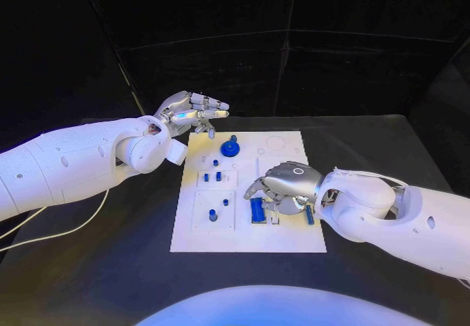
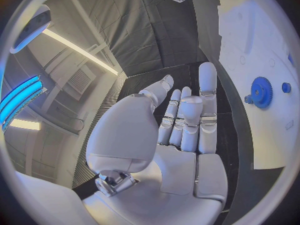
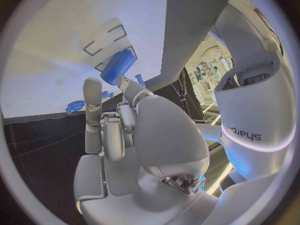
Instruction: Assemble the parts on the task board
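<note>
The right hand hovers, fingers curled, over a blue bar on the board, seemingly to grasp it; the left hand waits open, clear.

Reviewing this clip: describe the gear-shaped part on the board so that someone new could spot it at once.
Start at the white task board in the middle of the black table and go to its far end, near the raised left hand. The blue gear stands there, well away from the right hand. Unlike the small pegs and long bars nearby, it is round, toothed and has a knob on top.
</note>
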`<action>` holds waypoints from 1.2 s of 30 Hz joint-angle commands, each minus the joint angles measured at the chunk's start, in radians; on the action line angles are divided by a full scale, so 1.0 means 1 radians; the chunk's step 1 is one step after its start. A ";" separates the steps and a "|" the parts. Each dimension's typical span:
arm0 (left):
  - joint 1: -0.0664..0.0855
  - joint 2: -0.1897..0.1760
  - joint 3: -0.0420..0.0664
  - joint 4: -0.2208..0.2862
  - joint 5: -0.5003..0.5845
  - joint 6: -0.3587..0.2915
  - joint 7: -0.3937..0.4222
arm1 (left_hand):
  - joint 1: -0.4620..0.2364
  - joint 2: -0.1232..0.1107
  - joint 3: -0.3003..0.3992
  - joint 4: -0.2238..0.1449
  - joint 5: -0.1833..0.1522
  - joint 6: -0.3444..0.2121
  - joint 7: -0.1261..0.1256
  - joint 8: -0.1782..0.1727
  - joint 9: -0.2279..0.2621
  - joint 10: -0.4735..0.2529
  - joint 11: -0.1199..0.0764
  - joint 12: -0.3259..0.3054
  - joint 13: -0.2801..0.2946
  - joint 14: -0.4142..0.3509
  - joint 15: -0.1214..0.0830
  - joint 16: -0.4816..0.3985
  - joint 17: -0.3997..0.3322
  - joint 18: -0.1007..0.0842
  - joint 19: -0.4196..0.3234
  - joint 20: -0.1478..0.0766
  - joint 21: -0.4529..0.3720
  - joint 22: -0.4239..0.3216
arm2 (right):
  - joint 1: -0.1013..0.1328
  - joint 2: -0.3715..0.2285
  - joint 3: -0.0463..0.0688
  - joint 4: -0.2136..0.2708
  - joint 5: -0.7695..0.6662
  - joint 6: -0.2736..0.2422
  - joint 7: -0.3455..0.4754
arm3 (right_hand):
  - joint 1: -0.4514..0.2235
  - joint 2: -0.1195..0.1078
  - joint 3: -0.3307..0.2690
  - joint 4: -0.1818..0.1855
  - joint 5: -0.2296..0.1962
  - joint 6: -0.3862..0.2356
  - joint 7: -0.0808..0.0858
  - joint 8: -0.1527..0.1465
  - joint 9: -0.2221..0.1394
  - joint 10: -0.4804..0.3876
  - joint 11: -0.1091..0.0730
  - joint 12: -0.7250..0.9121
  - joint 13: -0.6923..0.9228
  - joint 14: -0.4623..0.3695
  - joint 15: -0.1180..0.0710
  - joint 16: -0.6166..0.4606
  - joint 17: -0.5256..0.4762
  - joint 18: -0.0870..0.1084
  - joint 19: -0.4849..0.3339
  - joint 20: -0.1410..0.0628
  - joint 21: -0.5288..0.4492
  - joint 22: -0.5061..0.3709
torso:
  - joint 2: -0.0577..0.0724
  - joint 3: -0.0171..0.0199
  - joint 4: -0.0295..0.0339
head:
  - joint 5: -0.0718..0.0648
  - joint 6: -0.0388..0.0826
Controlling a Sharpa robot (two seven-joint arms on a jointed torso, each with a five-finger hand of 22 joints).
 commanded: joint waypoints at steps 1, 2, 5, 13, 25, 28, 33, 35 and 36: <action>0.002 0.001 0.000 0.002 0.003 0.011 0.004 | 0.004 0.011 -0.004 -0.001 -0.004 -0.009 0.001 0.006 0.000 -0.008 0.000 0.004 0.001 -0.003 0.002 0.005 -0.003 0.013 0.001 0.003 -0.006 -0.002 | 0.004 0.006 0.000 -0.004 -0.106 0.095 -0.015 | -0.030 -0.007 0.034 -0.014 -0.011 0.016 0.001 -0.002 -0.006 0.023 -0.025 0.005 0.001 0.082 -0.021 -0.001 0.161 0.011 -0.009 0.001 0.008 0.004 | 0.001 0.0000 -0.0003 | 0.001 -0.001; 0.002 0.001 0.000 0.002 0.003 0.011 0.004 | 0.004 0.011 -0.004 -0.001 -0.004 -0.009 0.001 0.007 0.000 -0.009 0.000 0.004 0.001 -0.003 0.002 0.005 -0.004 0.013 0.001 0.003 -0.006 -0.002 | 0.004 0.006 0.000 -0.005 -0.108 0.100 -0.017 | -0.030 -0.007 0.035 -0.014 -0.012 0.016 0.001 -0.002 -0.006 0.023 -0.025 0.005 0.001 0.082 -0.021 -0.001 0.161 0.011 -0.009 0.001 0.008 0.004 | 0.001 0.0000 -0.0001 | 0.000 -0.001; 0.002 0.001 0.000 0.001 0.003 0.011 0.004 | 0.004 0.011 -0.004 -0.001 -0.004 -0.009 0.001 0.007 0.000 -0.009 0.000 0.004 0.001 -0.003 0.002 0.005 -0.004 0.013 0.001 0.003 -0.006 -0.002 | 0.005 0.011 0.000 -0.010 -0.115 0.122 -0.025 | -0.047 -0.011 0.064 -0.027 -0.015 0.025 0.002 -0.005 -0.011 0.022 -0.024 0.008 0.002 0.080 -0.020 -0.003 0.156 0.012 -0.014 0.001 0.010 0.004 | -0.002 -0.0001 0.0001 | 0.000 -0.002; 0.002 0.002 0.000 0.000 0.003 0.011 0.004 | 0.004 0.011 -0.004 -0.001 -0.004 -0.009 0.001 0.007 0.000 -0.009 0.000 0.004 0.001 -0.003 0.002 0.005 -0.004 0.013 0.001 0.003 -0.006 -0.002 | 0.007 0.031 -0.001 -0.020 -0.125 0.146 -0.030 | -0.057 -0.016 0.084 -0.039 -0.018 0.019 0.000 -0.013 -0.017 0.018 -0.024 0.006 -0.002 0.079 -0.020 -0.006 0.152 0.013 -0.020 0.001 0.010 0.000 | -0.002 -0.0001 -0.0004 | 0.000 0.003; 0.002 0.004 0.000 -0.001 0.003 0.014 0.001 | 0.004 0.011 -0.004 -0.001 -0.004 -0.009 0.001 0.007 0.000 -0.009 0.000 0.004 0.001 -0.003 0.002 0.005 -0.004 0.013 0.001 0.003 -0.006 -0.002 | 0.013 0.057 -0.028 -0.035 -0.134 0.153 -0.052 | -0.073 -0.021 0.093 -0.041 -0.027 0.018 0.001 -0.017 -0.021 0.019 -0.024 0.009 -0.001 0.078 -0.020 -0.008 0.149 0.013 -0.023 0.002 0.011 0.001 | -0.001 0.0002 0.0002 | 0.000 0.008; 0.002 0.005 0.000 -0.001 0.003 0.015 0.001 | 0.004 0.011 -0.004 -0.001 -0.004 -0.009 0.001 0.007 0.000 -0.009 0.000 0.004 0.001 -0.003 0.002 0.005 -0.004 0.013 0.001 0.003 -0.006 -0.002 | 0.016 0.062 -0.040 -0.040 -0.134 0.158 -0.054 | -0.078 -0.020 0.101 -0.043 -0.028 0.027 0.002 -0.014 -0.021 0.020 -0.024 0.011 0.000 0.078 -0.020 -0.008 0.149 0.014 -0.024 0.002 0.011 0.001 | 0.000 0.0000 -0.0006 | 0.000 0.008; 0.002 0.005 -0.001 -0.001 0.003 0.016 0.000 | 0.004 0.011 -0.004 -0.001 -0.004 -0.009 0.001 0.007 0.000 -0.009 0.000 0.004 0.001 -0.003 0.002 0.005 -0.004 0.013 0.001 0.003 -0.006 -0.002 | 0.018 0.067 -0.049 -0.045 -0.135 0.163 -0.057 | -0.087 -0.020 0.119 -0.050 -0.027 0.053 0.010 -0.004 -0.021 0.020 -0.020 0.014 0.001 0.078 -0.017 -0.008 0.149 0.013 -0.025 0.003 0.014 0.004 | 0.000 0.0013 -0.0005 | 0.001 0.007; 0.002 0.005 -0.001 -0.001 0.003 0.016 0.000 | 0.004 0.011 -0.004 -0.001 -0.004 -0.009 0.001 0.007 0.000 -0.009 0.000 0.004 0.001 -0.003 0.002 0.005 -0.004 0.013 0.001 0.003 -0.006 -0.002 | 0.018 0.069 -0.051 -0.047 -0.137 0.166 -0.057 | -0.089 -0.020 0.123 -0.051 -0.027 0.060 0.012 -0.001 -0.021 0.020 -0.019 0.014 0.001 0.078 -0.016 -0.008 0.149 0.013 -0.026 0.003 0.014 0.004 | 0.000 0.0010 0.0000 | 0.001 0.007; 0.002 0.005 -0.001 -0.002 0.003 0.016 0.000 | 0.004 0.011 -0.004 -0.001 -0.004 -0.009 0.001 0.007 0.000 -0.009 0.000 0.004 0.001 -0.003 0.002 0.005 -0.004 0.013 0.001 0.003 -0.006 -0.002 | 0.018 0.069 -0.051 -0.047 -0.137 0.167 -0.057 | -0.090 -0.021 0.126 -0.052 -0.027 0.064 0.013 0.000 -0.021 0.020 -0.018 0.015 0.001 0.078 -0.015 -0.008 0.148 0.013 -0.026 0.004 0.014 0.004 | 0.000 0.0008 0.0003 | 0.001 0.007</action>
